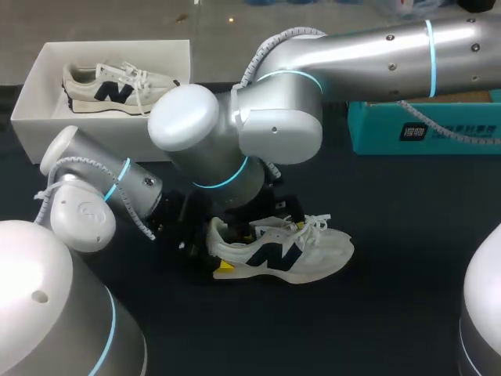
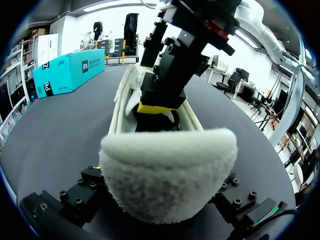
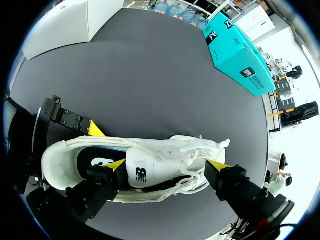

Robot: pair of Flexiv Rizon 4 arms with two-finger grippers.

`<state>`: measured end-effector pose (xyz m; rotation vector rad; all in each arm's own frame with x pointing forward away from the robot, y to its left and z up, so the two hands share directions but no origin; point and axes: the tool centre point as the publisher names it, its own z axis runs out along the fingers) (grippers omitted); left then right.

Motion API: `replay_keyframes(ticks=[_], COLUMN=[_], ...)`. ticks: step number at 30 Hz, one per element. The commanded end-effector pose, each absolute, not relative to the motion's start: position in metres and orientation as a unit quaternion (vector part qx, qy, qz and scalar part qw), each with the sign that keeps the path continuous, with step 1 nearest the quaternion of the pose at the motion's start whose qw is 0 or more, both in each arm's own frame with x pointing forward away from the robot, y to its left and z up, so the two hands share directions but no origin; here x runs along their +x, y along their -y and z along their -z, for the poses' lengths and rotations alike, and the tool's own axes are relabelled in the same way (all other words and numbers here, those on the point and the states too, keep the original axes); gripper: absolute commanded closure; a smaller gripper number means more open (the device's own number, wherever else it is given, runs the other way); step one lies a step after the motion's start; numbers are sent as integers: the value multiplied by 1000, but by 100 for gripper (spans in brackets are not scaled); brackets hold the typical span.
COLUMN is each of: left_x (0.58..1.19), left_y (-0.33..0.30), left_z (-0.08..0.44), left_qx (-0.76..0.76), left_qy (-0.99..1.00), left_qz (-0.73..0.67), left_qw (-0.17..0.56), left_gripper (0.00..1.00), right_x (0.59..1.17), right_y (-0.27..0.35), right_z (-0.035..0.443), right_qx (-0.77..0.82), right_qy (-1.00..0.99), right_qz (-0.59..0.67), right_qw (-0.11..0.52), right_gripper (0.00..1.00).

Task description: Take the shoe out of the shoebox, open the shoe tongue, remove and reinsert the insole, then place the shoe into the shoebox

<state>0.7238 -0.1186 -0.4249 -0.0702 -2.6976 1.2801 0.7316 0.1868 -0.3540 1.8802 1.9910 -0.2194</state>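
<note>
Left hand (image 1: 213, 249) was clamped on the heel (image 2: 167, 175) of the shoe (image 1: 290, 252). It had a yellow tip on each side, and the fuzzy heel collar filled the lower middle of the left wrist view.

Right hand (image 3: 166, 165) was spread wide over the same shoe. One fingertip (image 3: 117, 165) sat down in the opening right behind the tongue (image 3: 145, 172). The other was out past the laces (image 3: 200, 150) toward the toe. I couldn't make out that front tip pressing on anything, so I'd say it wasn't gripping.

The shoe itself stood on its sole on the dark counter (image 1: 391, 235), cream with a dark N on the side. In the head view its heel pointed to 9 o'clock and its toe to 3 o'clock.

The left arm (image 1: 102, 196) came in from about 8 o'clock. The right arm (image 1: 352, 55) came in from about 1 o'clock and crossed past the middle to get above the shoe.

The white shoebox (image 1: 102, 135) sat open at roughly 10 o'clock from the shoe, well apart from it. A second matching sneaker (image 1: 117, 84) lay inside.

A teal box (image 1: 423, 129) sat at about 2 o'clock from the shoe, partly under the right arm.
</note>
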Motion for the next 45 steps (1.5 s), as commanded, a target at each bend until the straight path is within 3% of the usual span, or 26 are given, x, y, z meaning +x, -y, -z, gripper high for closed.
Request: replay_keyframes(ticks=[1,2,3,6,10,12,29,45], left_x=[727,727,727,727,727,727,727,727], left_y=[122,122,122,122,122,122,122,122], left_z=[434,434,434,434,434,434,434,434], left_qx=[-23,-23,-23,-23,-23,-23,-23,-23], left_qy=[901,901,901,901,901,901,901,901], left_qz=[-425,-425,-425,-425,-425,-425,-425,-425], left_qw=[78,78,78,78,78,78,78,78], left_gripper=[100,100,100,100,100,100,100,100], right_x=[727,728,729,730,731,733,747,751], right_y=[-187,-185,-183,-182,-180,-179,-151,-93], right_z=[348,346,344,340,337,337,304,315], right_qx=[737,739,740,742,749,756,805,859], right_qy=[-617,-614,-612,-610,-604,-600,-568,-495], right_qz=[100,99,98,97,92,89,44,39], right_qw=[258,259,260,261,256,247,169,127], right_gripper=[21,41,49,57,81,98,100,100])
